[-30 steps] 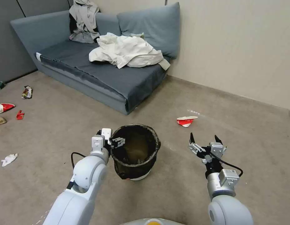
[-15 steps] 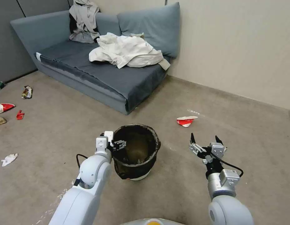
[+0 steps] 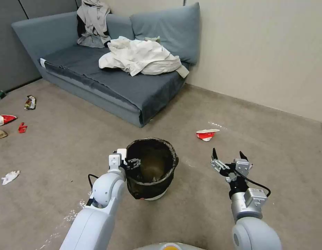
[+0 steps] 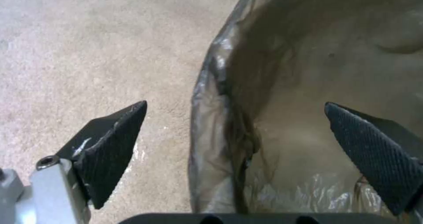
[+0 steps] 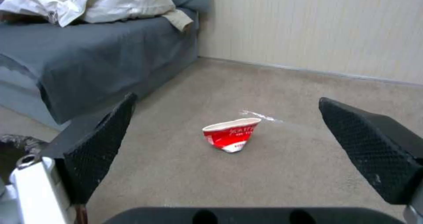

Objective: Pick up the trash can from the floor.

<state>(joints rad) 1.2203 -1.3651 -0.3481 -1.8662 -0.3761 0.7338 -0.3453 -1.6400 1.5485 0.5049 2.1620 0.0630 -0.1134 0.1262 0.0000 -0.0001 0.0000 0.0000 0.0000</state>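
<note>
Trash can (image 3: 152, 169): upright on the floor (image 3: 63, 152), between the two arms.
Left gripper (image 4: 233, 144): spread, one finger outside the rim, one inside; has moved down onto the rim in the last second.
Meaning: likely set to close on the wall; nothing pinched yet.
Right gripper (image 3: 228, 158): spread, idle, well apart.
Open room: bare carpet around; crushed cup (image 5: 231, 133) and sofa (image 3: 108, 80) beyond.

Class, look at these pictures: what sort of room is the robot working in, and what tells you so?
Probably a living room or lounge: a grey sofa with clothes heaped on it, carpeted floor, and a trash can.
</note>
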